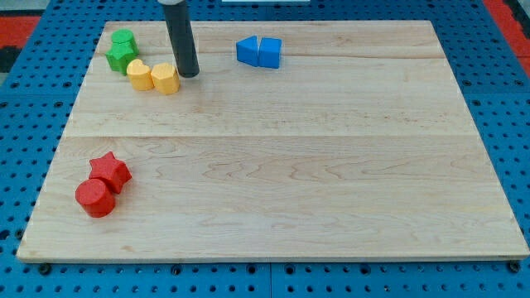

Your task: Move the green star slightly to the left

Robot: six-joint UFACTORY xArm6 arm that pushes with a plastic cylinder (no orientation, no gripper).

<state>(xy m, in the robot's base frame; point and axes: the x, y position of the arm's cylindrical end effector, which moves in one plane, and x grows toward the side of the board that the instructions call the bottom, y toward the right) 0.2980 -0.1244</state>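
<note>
The green star (121, 58) lies near the view's top left of the wooden board (331, 149), just below a green block (123, 38) that touches it. A yellow heart-shaped block (139, 74) touches the star's lower right side, and a yellow hexagon block (165, 79) sits right of that one. My tip (189, 74) stands on the board just right of the yellow hexagon, about 80 pixels right of the green star, with both yellow blocks between them.
Two blue blocks (258, 51) sit together at the view's top centre. A red star (111, 171) and a red cylinder (95, 198) touch each other at the view's bottom left. A blue pegboard (497, 99) surrounds the board.
</note>
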